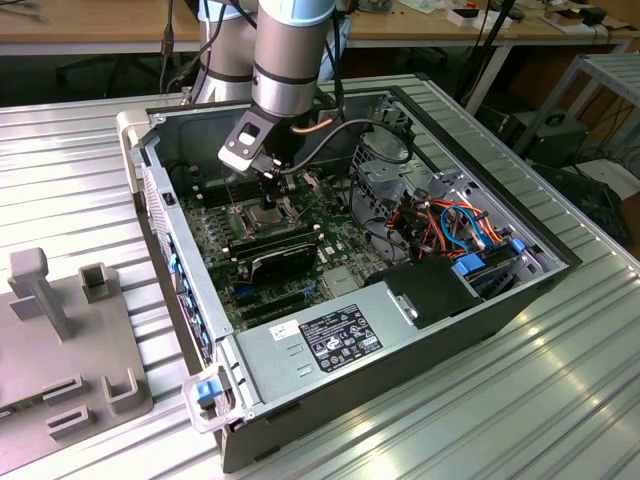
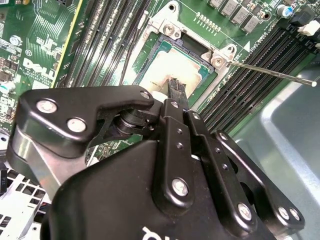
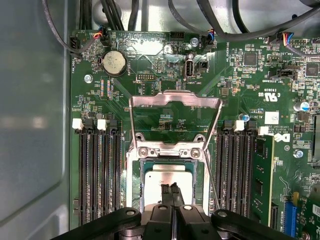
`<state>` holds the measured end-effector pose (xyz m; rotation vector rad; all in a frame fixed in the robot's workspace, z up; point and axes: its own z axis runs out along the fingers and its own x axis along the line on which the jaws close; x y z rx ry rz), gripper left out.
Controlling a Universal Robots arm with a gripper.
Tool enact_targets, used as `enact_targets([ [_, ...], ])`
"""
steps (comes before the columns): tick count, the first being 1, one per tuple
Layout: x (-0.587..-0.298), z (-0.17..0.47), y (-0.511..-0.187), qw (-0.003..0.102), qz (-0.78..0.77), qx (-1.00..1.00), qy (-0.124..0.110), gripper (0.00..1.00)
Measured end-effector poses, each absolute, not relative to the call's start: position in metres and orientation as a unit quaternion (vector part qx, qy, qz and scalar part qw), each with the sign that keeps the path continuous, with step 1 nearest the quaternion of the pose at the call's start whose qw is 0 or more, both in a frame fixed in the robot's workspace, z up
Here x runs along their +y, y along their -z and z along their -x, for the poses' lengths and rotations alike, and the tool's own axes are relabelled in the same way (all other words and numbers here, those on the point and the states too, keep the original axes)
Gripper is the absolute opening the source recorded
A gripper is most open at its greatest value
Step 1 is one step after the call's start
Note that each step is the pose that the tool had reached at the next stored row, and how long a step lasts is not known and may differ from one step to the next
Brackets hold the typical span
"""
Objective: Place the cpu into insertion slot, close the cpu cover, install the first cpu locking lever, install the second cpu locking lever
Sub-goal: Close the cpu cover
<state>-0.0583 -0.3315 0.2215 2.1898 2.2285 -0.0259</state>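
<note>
The cpu [image 3: 162, 176] lies flat in the insertion slot [image 3: 142, 167]; its silver top [image 2: 165, 67] is smeared with pale paste. The cpu cover [image 3: 175, 98] is swung open and leans back past the slot's hinge end. My gripper [image 3: 171, 188] is shut, its two thin fingertips pressed together and pointing straight down onto the chip's top face [image 2: 177, 89]. Nothing is held between them. A thin wire locking lever [image 2: 272, 73] sticks up free beside the slot. In the exterior view my gripper [image 1: 268, 203] hangs inside the open computer case, over the socket area.
Long black memory slots [image 3: 97, 175] flank the socket on both sides, with a memory stick [image 3: 260, 175] in one. Case walls [image 1: 150, 190], a power supply [image 1: 330, 340], and a cable bundle [image 1: 450, 225] surround the board. A grey fixture [image 1: 60, 330] stands on the table.
</note>
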Motion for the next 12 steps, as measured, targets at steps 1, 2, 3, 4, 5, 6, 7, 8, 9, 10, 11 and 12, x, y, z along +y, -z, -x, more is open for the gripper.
enact_targets([
  [1, -0.3315, 0.0583, -0.2215, 0.009, -0.701, 0.713, 0.008, 0.11],
  [2, -0.3315, 0.0583, -0.2216, 0.009, -0.701, 0.713, 0.008, 0.11],
  [3, -0.3315, 0.0583, -0.2218, 0.009, -0.701, 0.713, 0.008, 0.11],
  [4, -0.3315, 0.0583, -0.2219, 0.009, -0.701, 0.713, 0.008, 0.11],
  [5, -0.3315, 0.0583, -0.2219, 0.009, -0.701, 0.713, 0.008, 0.11],
  [6, -0.3315, 0.0583, -0.2219, 0.009, -0.701, 0.713, 0.008, 0.11],
  [7, -0.3315, 0.0583, -0.2219, 0.009, -0.701, 0.713, 0.008, 0.11],
  [8, -0.3315, 0.0583, -0.222, 0.009, -0.701, 0.713, 0.008, 0.11],
  [9, -0.3316, 0.0584, -0.2224, 0.009, -0.701, 0.713, 0.009, 0.11],
  [10, -0.3316, 0.0584, -0.2229, 0.009, -0.701, 0.713, 0.008, 0.11],
  [11, -0.3315, 0.0583, -0.2239, 0.009, -0.701, 0.713, 0.008, 0.11],
  [12, -0.3315, 0.0583, -0.2255, 0.009, -0.701, 0.713, 0.008, 0.11],
])
